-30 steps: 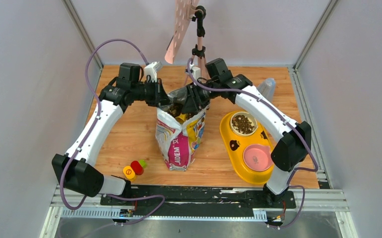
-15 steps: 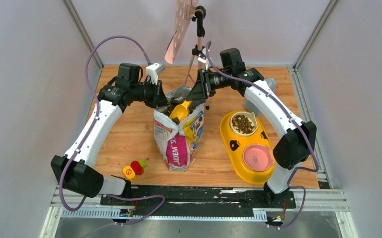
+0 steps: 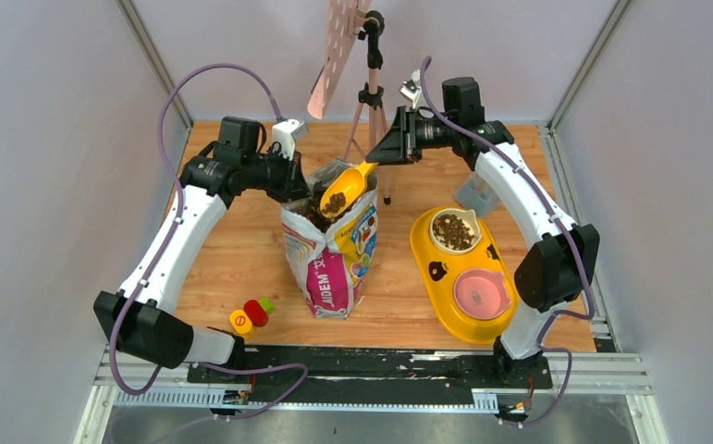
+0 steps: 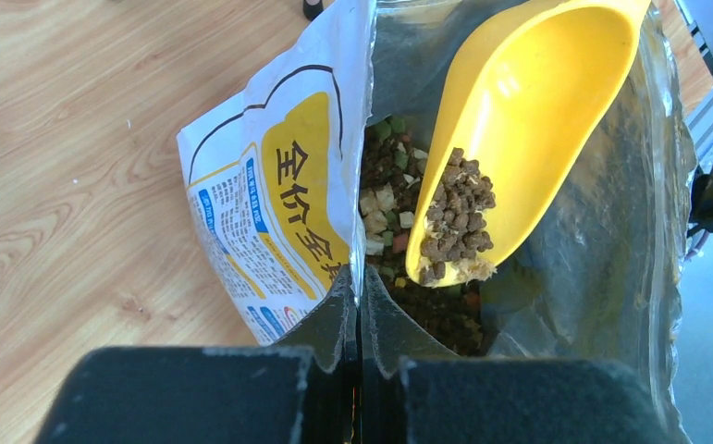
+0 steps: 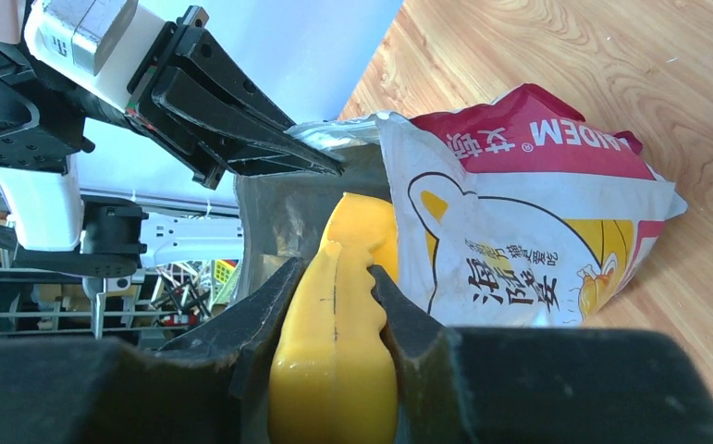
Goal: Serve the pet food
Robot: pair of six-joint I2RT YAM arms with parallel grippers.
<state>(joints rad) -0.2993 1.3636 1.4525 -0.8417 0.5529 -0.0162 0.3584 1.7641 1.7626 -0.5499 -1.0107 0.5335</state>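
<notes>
Hanging over the open bag (image 3: 329, 264), the scoop (image 3: 346, 188) is clasped at its handle by the right jaws, the bag's rim is pinched by the clenched left jaws, and the pet food (image 4: 459, 220) heaped at the scoop's lip could be spilled on the surface (image 3: 241, 250) if jolted.

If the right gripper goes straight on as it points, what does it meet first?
Probably the bag, just beyond the scoop it holds; the left gripper pinches its rim there.
</notes>
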